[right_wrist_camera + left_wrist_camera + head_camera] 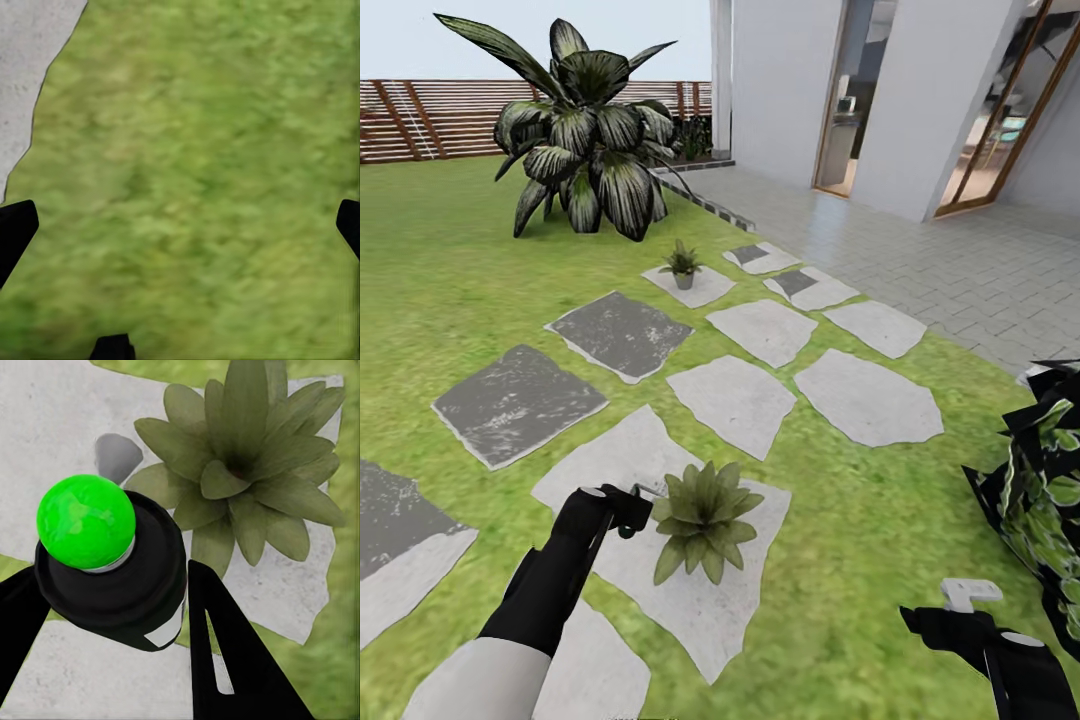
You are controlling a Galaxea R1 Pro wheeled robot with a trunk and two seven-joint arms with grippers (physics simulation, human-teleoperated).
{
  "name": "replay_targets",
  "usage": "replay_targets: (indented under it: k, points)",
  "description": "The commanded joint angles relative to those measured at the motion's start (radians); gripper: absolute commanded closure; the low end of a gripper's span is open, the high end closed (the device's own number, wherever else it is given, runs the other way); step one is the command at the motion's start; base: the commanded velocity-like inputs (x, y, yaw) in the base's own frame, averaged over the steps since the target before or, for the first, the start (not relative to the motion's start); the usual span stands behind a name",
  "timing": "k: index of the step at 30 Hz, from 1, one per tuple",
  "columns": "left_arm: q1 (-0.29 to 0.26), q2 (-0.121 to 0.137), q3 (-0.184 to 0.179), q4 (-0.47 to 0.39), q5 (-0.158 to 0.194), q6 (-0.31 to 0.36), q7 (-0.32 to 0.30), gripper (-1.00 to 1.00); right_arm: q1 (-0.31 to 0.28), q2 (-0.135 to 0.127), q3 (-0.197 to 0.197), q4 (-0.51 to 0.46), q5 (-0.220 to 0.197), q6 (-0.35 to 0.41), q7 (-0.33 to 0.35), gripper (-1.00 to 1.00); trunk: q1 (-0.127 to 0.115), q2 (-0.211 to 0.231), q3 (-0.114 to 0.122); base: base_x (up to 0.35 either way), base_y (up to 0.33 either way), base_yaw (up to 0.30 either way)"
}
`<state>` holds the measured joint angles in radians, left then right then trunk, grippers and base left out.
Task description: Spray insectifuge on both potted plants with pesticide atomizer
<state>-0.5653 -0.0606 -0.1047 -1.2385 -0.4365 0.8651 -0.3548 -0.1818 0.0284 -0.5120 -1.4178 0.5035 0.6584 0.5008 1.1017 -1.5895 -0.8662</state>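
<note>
Pesticide atomizer (112,577) sits clamped between the left gripper's (622,508) fingers (232,660), just at nine o'clock of the near potted plant (703,520) on a white stepping stone (690,600). Second potted plant (682,265) stands far off at twelve o'clock. Right gripper (972,600) hangs spread and empty over lawn (202,187).

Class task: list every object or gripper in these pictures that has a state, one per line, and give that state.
Left gripper: shut on the spray bottle.
Spray bottle: held beside the near plant, off the ground.
Near plant: on a white stepping stone.
Far plant: upright in a grey pot.
Right gripper: open, above grass.
</note>
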Motion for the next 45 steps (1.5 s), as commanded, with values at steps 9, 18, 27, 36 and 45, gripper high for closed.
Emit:
replay_targets:
  k: [9, 18, 27, 36, 45]
  points:
    - [0.005, -0.002, -0.001, -0.001, -0.011, 0.003, -0.009, 1.00, -0.001, 0.001, -0.003, -0.001, 0.010, 0.001, 0.010, -1.00, 0.000, 0.000, -0.002, 0.003, -0.296, 0.179]
    - [0.010, -0.001, -0.001, -0.001, -0.011, 0.003, -0.009, 1.00, -0.001, 0.001, -0.003, -0.001, 0.010, 0.001, 0.010, -1.00, 0.000, 0.000, -0.002, 0.000, -0.116, -0.065]
    - [0.019, 0.000, 0.006, -0.006, -0.011, 0.003, -0.009, 1.00, -0.001, 0.001, -0.003, -0.001, 0.010, 0.001, 0.010, -1.00, 0.000, 0.000, -0.002, 0.000, -0.227, -0.109]
    - [0.083, 0.001, 0.007, -0.009, -0.011, 0.003, -0.009, 1.00, -0.001, 0.001, -0.002, -0.001, 0.012, 0.001, 0.010, -1.00, 0.000, 0.000, -0.002, 0.000, -0.012, -0.002]
    - [0.085, 0.001, 0.007, -0.009, -0.011, 0.003, -0.009, 1.00, -0.001, 0.001, -0.002, -0.001, 0.012, 0.001, 0.010, -1.00, 0.000, 0.000, -0.002, 0.000, 0.000, 0.000]
